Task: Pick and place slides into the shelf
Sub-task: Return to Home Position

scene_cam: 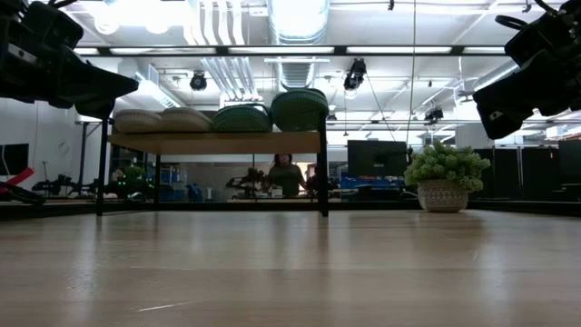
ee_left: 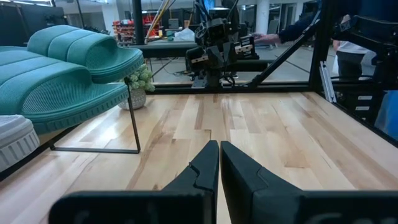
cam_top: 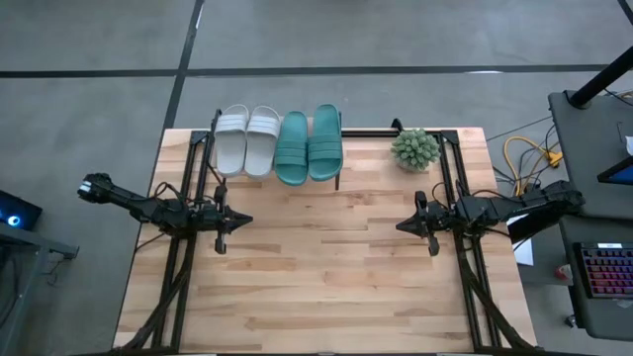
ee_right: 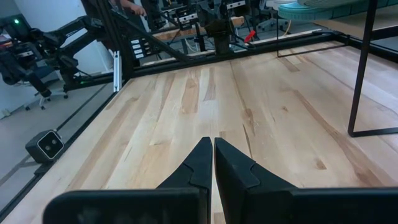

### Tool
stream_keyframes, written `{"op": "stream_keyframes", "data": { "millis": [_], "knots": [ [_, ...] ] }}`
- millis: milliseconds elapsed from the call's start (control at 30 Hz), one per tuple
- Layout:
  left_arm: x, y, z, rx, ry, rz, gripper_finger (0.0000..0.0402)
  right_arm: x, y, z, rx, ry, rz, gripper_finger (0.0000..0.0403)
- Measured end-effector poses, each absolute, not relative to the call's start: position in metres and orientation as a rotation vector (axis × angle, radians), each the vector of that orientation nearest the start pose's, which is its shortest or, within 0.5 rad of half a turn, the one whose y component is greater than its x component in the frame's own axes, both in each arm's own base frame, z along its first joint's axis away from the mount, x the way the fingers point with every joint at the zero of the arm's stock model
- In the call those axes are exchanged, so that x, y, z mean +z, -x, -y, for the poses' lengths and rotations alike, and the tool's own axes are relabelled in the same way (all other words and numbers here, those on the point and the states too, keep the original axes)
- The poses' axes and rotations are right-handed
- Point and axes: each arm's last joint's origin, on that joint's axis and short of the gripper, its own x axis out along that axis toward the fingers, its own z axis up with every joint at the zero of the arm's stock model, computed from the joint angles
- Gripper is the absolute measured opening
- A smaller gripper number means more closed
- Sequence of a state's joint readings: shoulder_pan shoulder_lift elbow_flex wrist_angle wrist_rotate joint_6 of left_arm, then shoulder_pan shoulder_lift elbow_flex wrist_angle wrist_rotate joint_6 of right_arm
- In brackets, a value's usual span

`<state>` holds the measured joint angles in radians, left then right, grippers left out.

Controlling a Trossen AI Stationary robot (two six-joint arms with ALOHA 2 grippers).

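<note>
Left gripper (cam_top: 237,220) hangs over the table with its fingers pressed together, holding nothing; my right gripper (cam_top: 407,225) faces it, likewise closed and empty; well apart from both, nearer the left one, the shelf (scene_cam: 213,143) carries two grey-white slides (cam_top: 233,138) beside two teal slides (cam_top: 324,141); a potted plant (cam_top: 414,148) stands near the right gripper.
</note>
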<state>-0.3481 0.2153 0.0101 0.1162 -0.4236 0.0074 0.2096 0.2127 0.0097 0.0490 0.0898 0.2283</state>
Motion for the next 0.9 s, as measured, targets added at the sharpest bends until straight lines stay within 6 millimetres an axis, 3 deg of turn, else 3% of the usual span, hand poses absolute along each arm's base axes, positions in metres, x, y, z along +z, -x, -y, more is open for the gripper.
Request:
{"op": "stream_keyframes", "data": {
  "millis": [900],
  "knots": [
    [0.1605,-0.1055,0.0256,0.075,-0.04,-0.081,0.0,0.1538,-0.1076,-0.0203,0.102,-0.205,-0.165,0.0009]
  ]
}}
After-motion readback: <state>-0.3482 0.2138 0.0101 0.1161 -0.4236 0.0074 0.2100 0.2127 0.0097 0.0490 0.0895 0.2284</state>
